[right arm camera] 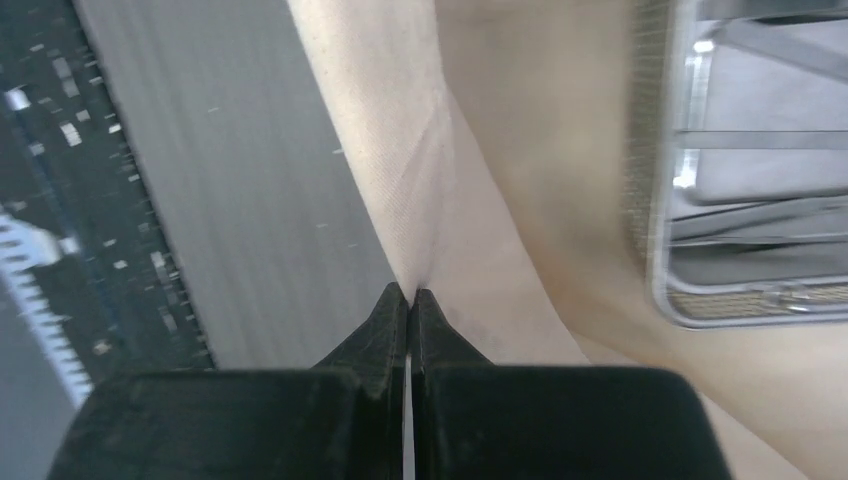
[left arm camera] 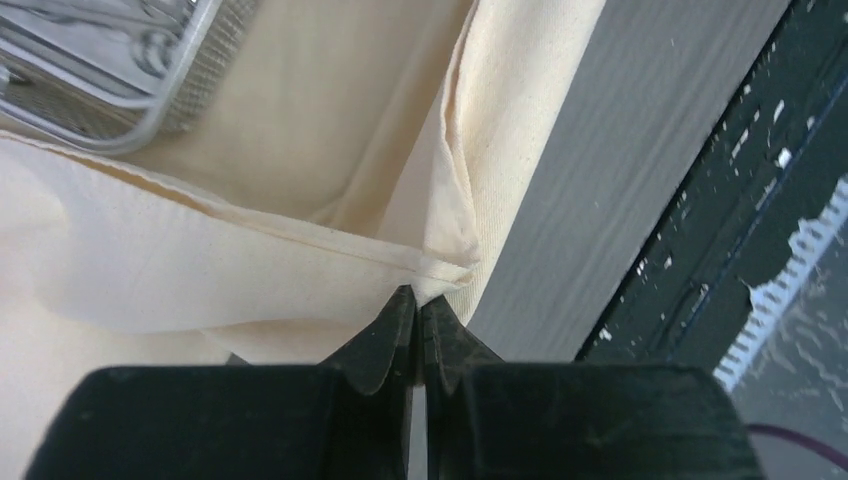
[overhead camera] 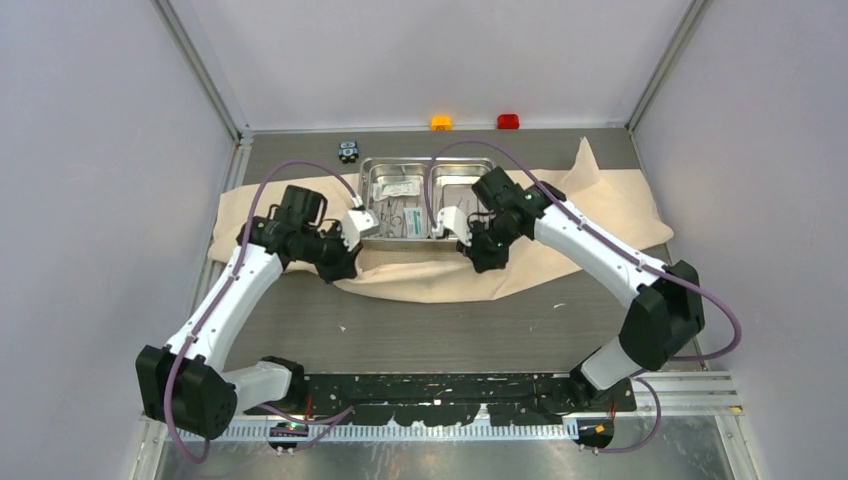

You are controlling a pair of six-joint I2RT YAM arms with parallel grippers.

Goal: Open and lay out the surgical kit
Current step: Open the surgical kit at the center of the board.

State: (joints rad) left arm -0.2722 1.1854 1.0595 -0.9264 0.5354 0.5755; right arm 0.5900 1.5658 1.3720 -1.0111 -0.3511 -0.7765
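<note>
L gripper (left arm camera: 415, 312): fingertips pressed together on hemmed corner of beige cloth wrap (left arm camera: 250, 260). R gripper (right arm camera: 410, 300): same, pinched tight on fold along wrap's near edge. Both just in front of steel tray (overhead camera: 430, 163), by its front rim. Tray on wrap, far-centre of table (overhead camera: 300, 330), long axis L–R, compartments side by side, instruments (overhead camera: 398, 216) in L one. Wrap also spread long L–R.

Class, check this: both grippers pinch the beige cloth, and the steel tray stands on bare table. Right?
No: the steel tray stands on the beige cloth, as the top view shows. The left gripper and right gripper do pinch the cloth.
</note>
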